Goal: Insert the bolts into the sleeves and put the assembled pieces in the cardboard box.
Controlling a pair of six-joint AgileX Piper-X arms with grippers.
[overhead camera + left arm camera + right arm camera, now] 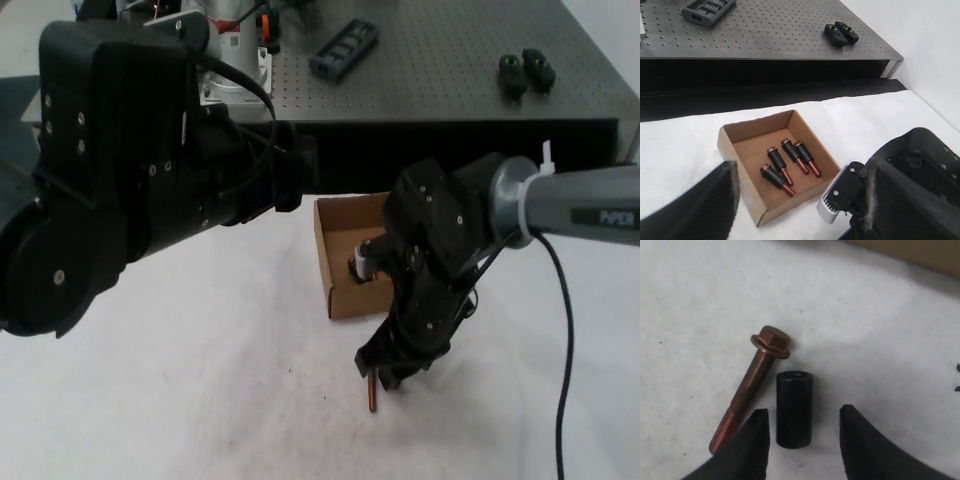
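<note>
Two spread right gripper fingers flank a black cylindrical sleeve — brown cardboard box at one o'clock; left gripper likewise splayed.

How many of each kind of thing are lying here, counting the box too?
Assembled pieces, boxed: 4
Loose bolt: 1
Loose sleeve: 1
Cardboard box: 1
Total: 7
</note>
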